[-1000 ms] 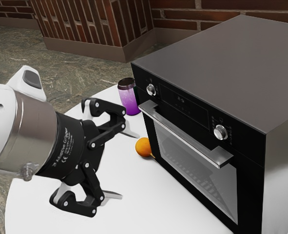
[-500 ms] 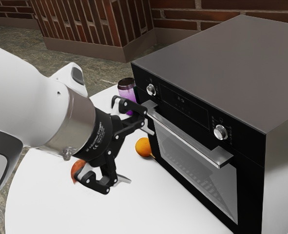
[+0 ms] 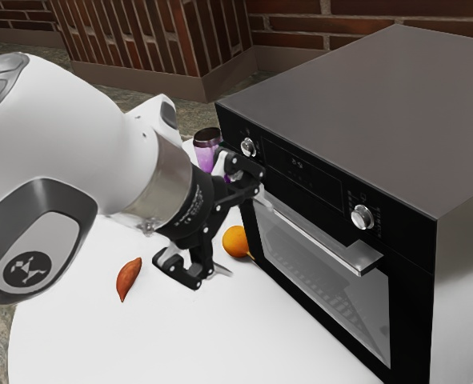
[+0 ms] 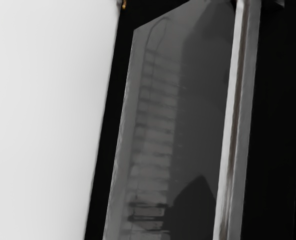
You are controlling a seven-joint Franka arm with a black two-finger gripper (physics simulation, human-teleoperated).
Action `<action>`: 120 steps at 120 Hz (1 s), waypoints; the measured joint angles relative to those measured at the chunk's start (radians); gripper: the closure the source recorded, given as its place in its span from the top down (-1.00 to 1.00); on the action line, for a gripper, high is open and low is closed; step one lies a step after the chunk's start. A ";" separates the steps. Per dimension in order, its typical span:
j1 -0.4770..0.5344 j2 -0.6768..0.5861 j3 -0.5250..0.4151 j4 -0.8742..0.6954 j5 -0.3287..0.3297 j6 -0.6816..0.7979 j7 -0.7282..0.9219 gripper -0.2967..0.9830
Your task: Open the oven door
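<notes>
In the exterior view my gripper (image 3: 246, 234) stands open at the oven front, its fingers apart. Its upper finger overlaps the far end of the silver handle (image 3: 320, 238); whether they touch I cannot tell. The lower finger is below the handle's level, out in front of the door. The black oven (image 3: 412, 280) has its glass door (image 3: 324, 280) shut. From the hand, the wrist view looks onto the handle bar (image 4: 235, 120) running along the dark door glass (image 4: 158, 115).
An orange fruit (image 3: 236, 242) lies by the oven's base, close to the gripper. A purple bottle (image 3: 206, 150) stands behind the gripper. A reddish-brown sweet potato (image 3: 128, 278) rests on the white round table (image 3: 212, 336) below the arm.
My arm has moved toward the exterior view's right, bringing the open gripper up to the handle's far end. The sweet potato has come into full view. The door has not moved.
</notes>
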 joint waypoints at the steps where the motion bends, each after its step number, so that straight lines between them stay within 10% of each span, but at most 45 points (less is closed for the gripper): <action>1: 0.003 0.003 0.000 0.003 0.000 0.001 0.002 0.53; 120: 0.071 0.125 -0.002 0.004 -0.038 0.062 0.175 0.53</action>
